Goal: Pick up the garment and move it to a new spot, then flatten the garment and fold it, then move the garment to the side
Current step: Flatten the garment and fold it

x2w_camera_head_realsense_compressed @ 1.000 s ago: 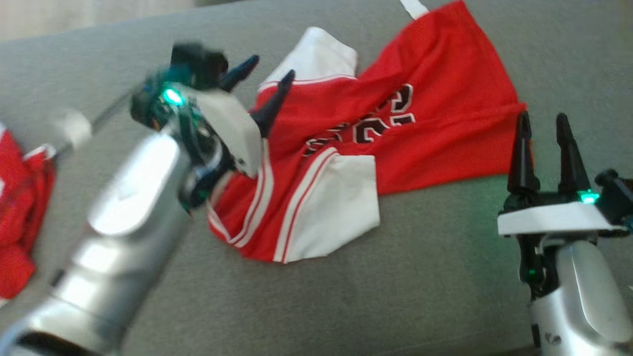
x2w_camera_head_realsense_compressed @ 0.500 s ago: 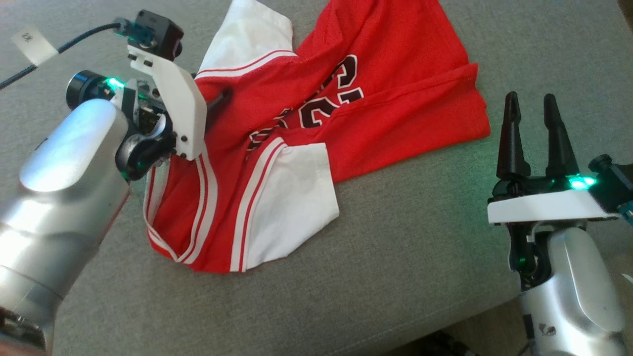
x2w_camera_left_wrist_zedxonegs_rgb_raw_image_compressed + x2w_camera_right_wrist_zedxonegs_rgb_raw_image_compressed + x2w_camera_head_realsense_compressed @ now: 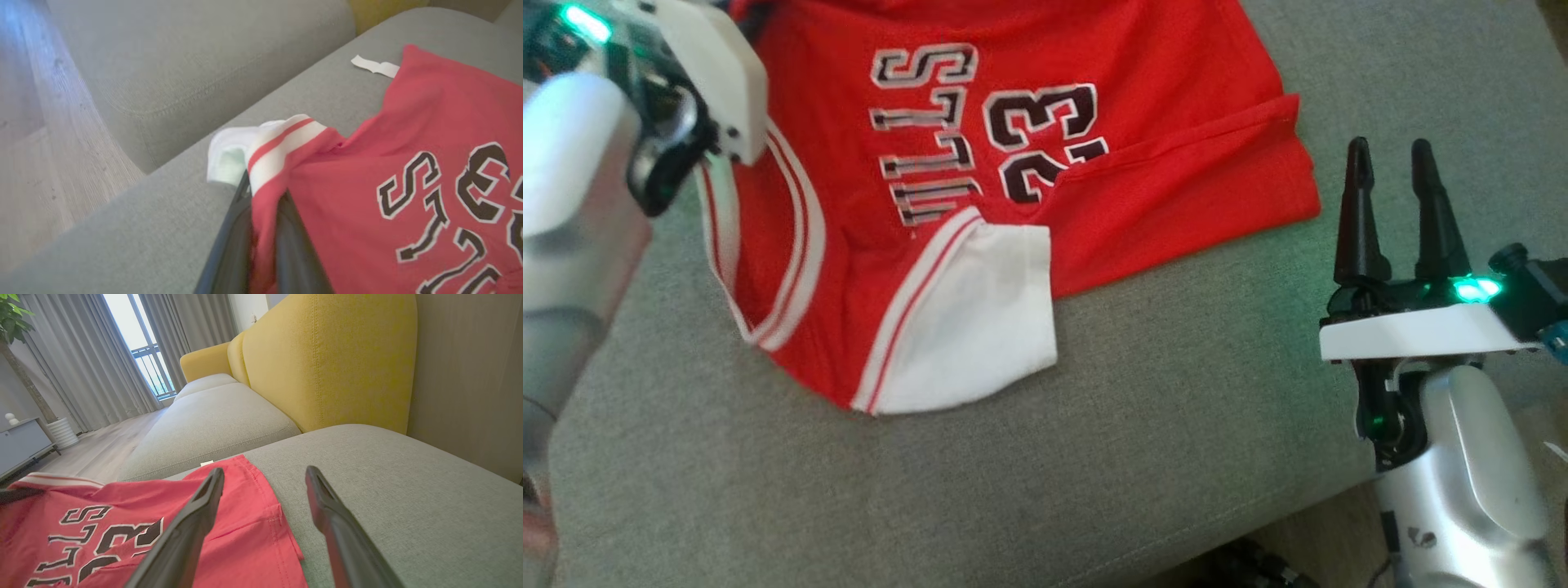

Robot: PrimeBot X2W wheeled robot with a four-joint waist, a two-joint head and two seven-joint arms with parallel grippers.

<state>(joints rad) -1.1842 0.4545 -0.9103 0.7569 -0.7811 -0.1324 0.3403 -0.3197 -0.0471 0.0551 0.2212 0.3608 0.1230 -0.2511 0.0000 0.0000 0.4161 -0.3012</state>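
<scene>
The garment [image 3: 1143, 180] is a red jersey with white sleeves and the number 23, lying on a grey sofa cushion [image 3: 1094, 490]. My left gripper [image 3: 265, 196] is shut on its striped shoulder edge, and red cloth runs between the two fingers in the left wrist view. In the head view that gripper's white mount [image 3: 715, 77] sits at the top left and hides the fingers. One white sleeve [image 3: 980, 327] lies folded over the front. My right gripper [image 3: 1390, 155] is open and holds nothing, hovering just right of the hem [image 3: 245, 539].
The cushion's front edge runs across the lower right of the head view, with floor [image 3: 1339, 539] beyond it. A yellow backrest [image 3: 327, 363] rises behind the cushion. Another grey cushion [image 3: 184, 61] and wood floor [image 3: 36, 163] lie past the jersey. A white label [image 3: 374, 66] sticks out at its edge.
The head view has shifted. My left gripper went from open above the jersey to shut on its shoulder, and the chest lettering is now pulled out flat. The right gripper stayed put.
</scene>
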